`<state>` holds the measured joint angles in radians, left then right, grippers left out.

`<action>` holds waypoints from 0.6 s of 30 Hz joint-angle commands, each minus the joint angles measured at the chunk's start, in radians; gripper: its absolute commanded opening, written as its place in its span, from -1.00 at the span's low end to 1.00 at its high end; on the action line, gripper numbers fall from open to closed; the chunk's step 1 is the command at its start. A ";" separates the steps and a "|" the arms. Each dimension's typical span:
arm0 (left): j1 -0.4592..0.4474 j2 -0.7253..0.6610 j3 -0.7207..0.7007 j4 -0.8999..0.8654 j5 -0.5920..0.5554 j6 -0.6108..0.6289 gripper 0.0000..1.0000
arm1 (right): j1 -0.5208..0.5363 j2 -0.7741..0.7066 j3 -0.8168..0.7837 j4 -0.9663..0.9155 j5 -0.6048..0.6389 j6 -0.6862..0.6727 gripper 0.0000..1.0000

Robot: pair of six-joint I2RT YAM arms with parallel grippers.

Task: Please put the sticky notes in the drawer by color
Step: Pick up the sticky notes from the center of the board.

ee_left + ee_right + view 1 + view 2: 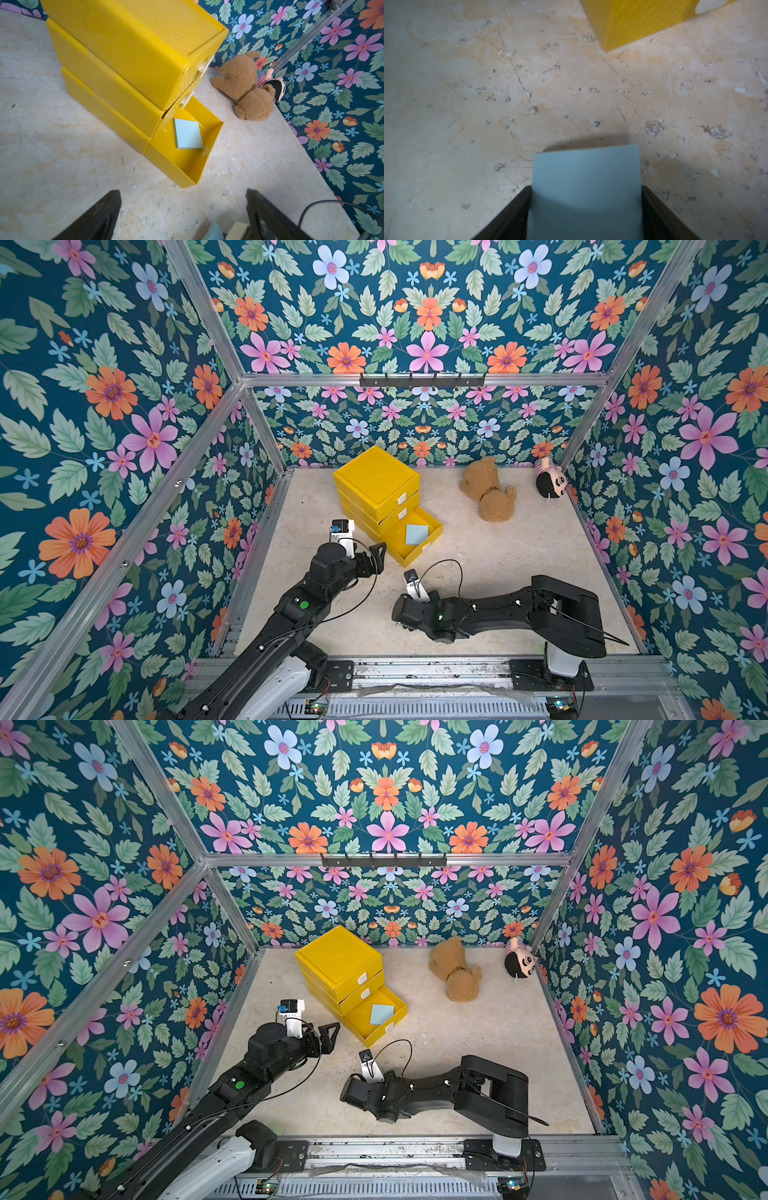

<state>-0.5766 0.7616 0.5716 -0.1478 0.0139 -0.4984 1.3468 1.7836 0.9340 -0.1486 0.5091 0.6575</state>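
Note:
The yellow drawer (pixel 376 483) (pixel 338 961) stands at the back of the table, its bottom drawer (pixel 193 166) pulled out. One light blue sticky note (pixel 417 534) (pixel 188 135) lies flat inside it. My left gripper (pixel 375 554) (pixel 182 192) hovers open and empty just left of the open drawer. In the right wrist view my right gripper (pixel 585 187) has both fingers against the edges of another light blue sticky note (pixel 586 176), low over the table in front of the drawer. In the left wrist view, the corner of a blue note (pixel 216 232) and the pale camera mount of my right gripper show. Pink notes are out of view.
A brown teddy bear (pixel 488 489) lies at the back right, with a small doll (pixel 548 483) in the far right corner. Floral walls close in the table on three sides. The right arm (pixel 498 610) stretches across the table's front.

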 commanded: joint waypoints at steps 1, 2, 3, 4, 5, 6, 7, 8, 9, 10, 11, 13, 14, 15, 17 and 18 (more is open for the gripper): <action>0.001 0.042 0.021 -0.051 0.021 -0.044 0.99 | 0.000 -0.037 0.001 -0.024 0.027 -0.011 0.60; 0.001 0.060 0.031 -0.063 0.038 -0.068 0.99 | 0.000 -0.051 -0.005 -0.016 0.032 -0.015 0.60; 0.003 0.084 0.041 -0.076 0.063 -0.104 0.99 | 0.001 -0.070 -0.016 0.000 0.035 -0.021 0.60; 0.003 0.104 0.049 -0.083 0.091 -0.142 0.99 | 0.000 -0.093 -0.031 0.025 0.038 -0.025 0.60; 0.003 0.117 0.055 -0.090 0.113 -0.176 0.99 | 0.000 -0.113 -0.046 0.048 0.041 -0.030 0.60; 0.003 0.127 0.057 -0.094 0.139 -0.217 0.99 | 0.001 -0.147 -0.065 0.077 0.043 -0.035 0.60; 0.003 0.130 0.054 -0.086 0.173 -0.254 0.99 | -0.001 -0.176 -0.082 0.103 0.046 -0.042 0.60; 0.003 0.130 0.042 -0.066 0.204 -0.288 0.99 | -0.005 -0.191 -0.093 0.119 0.044 -0.044 0.59; 0.003 0.124 0.025 -0.034 0.242 -0.329 0.99 | -0.011 -0.204 -0.098 0.125 0.031 -0.040 0.59; 0.003 0.121 0.004 0.009 0.290 -0.360 0.99 | -0.018 -0.216 -0.103 0.132 0.024 -0.034 0.59; 0.003 0.120 -0.012 0.040 0.327 -0.389 0.99 | -0.020 -0.224 -0.107 0.142 0.022 -0.034 0.59; 0.003 0.131 -0.043 0.103 0.404 -0.443 0.99 | -0.024 -0.240 -0.113 0.163 0.022 -0.038 0.59; 0.003 0.140 -0.061 0.142 0.445 -0.473 0.99 | -0.028 -0.246 -0.113 0.169 0.023 -0.039 0.59; 0.001 0.146 -0.081 0.180 0.473 -0.501 0.99 | -0.030 -0.251 -0.113 0.171 0.025 -0.041 0.60; -0.002 0.158 -0.126 0.272 0.531 -0.560 0.99 | -0.033 -0.261 -0.114 0.182 0.032 -0.041 0.59; -0.001 0.161 -0.137 0.288 0.539 -0.574 0.97 | -0.033 -0.266 -0.116 0.191 0.035 -0.043 0.59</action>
<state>-0.5770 0.9157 0.4603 -0.0067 0.4332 -0.9684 1.3163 1.5295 0.8196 -0.0040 0.5255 0.6235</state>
